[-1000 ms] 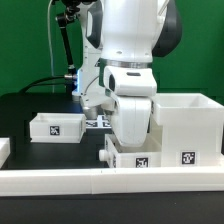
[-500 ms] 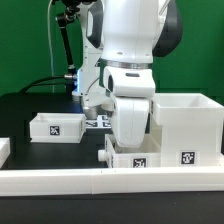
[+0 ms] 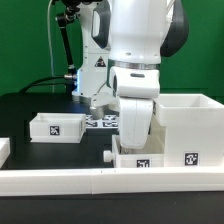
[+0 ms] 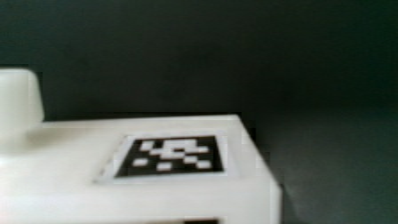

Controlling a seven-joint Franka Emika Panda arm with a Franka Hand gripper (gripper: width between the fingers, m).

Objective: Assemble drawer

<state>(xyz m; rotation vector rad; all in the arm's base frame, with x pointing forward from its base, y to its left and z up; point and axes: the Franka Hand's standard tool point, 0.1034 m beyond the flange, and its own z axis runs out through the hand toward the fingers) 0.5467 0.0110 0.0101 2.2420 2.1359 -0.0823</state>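
**Arm point(image 3: 135, 70) shifted toward the exterior view's right, low over front tray point(image 3: 140, 160)**

Since a second ago the arm moved slightly to the exterior view's right; front tray and shell shifted slightly with it, left tray unmoved. Left to right on the desk point(image 3: 30, 105):
- left tray point(image 3: 55, 127), well apart from the rest
- marker board point(image 3: 100, 122) behind
- front tray under the wrist, just beside the box shell point(image 3: 190, 125)

Border wall point(image 3: 60, 181) runs along the front. Wrist view: blurred white tray top, one tag point(image 4: 173, 157) close up. End effector hidden; released or clenched, cannot tell.

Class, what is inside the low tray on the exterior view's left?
In the low tray only white inner walls show, nothing rising above them; its tagged front wall hides the floor.
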